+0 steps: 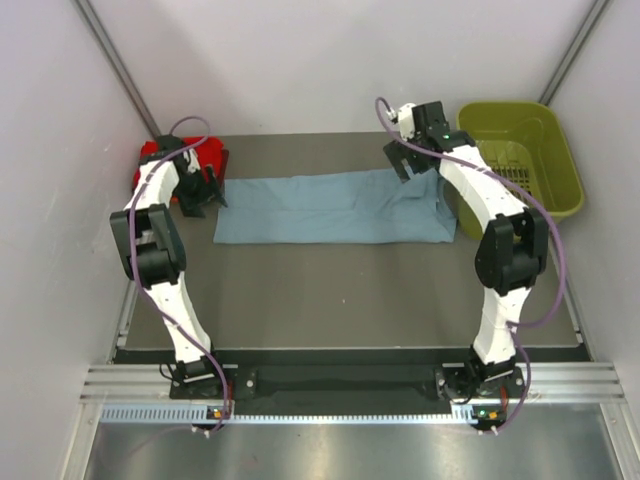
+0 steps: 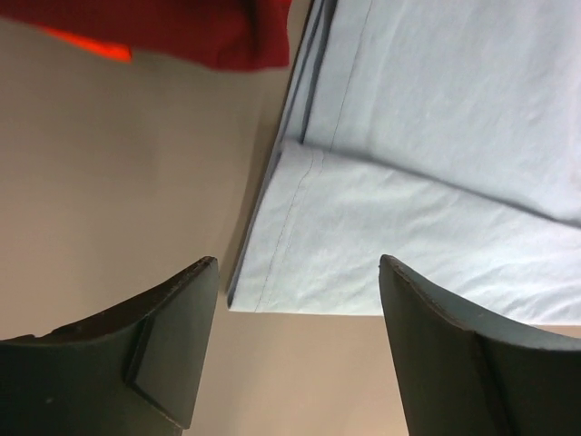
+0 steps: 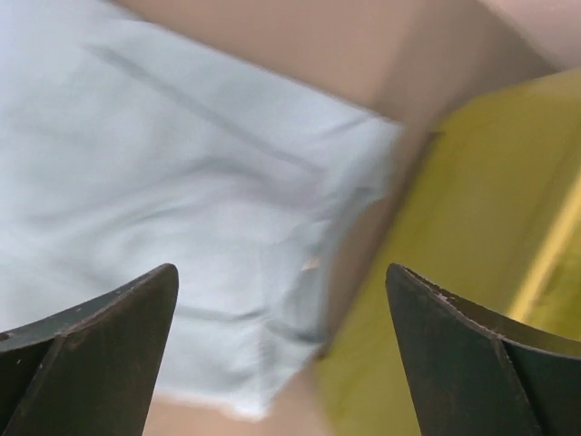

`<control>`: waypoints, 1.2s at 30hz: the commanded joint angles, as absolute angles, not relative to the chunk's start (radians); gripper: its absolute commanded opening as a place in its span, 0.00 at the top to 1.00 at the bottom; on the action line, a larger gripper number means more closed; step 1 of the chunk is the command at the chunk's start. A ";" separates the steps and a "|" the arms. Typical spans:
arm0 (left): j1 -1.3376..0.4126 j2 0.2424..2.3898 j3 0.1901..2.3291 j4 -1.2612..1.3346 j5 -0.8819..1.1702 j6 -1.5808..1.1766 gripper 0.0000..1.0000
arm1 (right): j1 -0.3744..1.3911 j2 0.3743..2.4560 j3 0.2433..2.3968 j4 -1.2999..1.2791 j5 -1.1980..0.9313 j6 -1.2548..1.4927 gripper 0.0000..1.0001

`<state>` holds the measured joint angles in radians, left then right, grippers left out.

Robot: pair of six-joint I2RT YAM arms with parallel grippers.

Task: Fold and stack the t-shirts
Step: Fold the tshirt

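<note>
a: where is the grey-blue t-shirt (image 1: 335, 207)?
b: it is laid as a long folded strip across the table (image 1: 350, 290).
a: is anything held?
b: nothing. the left gripper (image 2: 295, 272) and right gripper (image 3: 281, 282) are held spread over its opposite ends, likely for a shared fold.

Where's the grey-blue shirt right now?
Top view: the grey-blue shirt lies flat mid-table, between the red shirts at left and the green basket at right.
</note>
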<state>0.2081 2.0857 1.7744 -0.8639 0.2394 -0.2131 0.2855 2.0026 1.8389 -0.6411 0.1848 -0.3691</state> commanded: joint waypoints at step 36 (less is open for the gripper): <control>0.147 2.040 1.486 -0.853 0.175 -0.175 1.00 | 0.183 2.286 1.856 -0.790 -0.305 0.011 0.02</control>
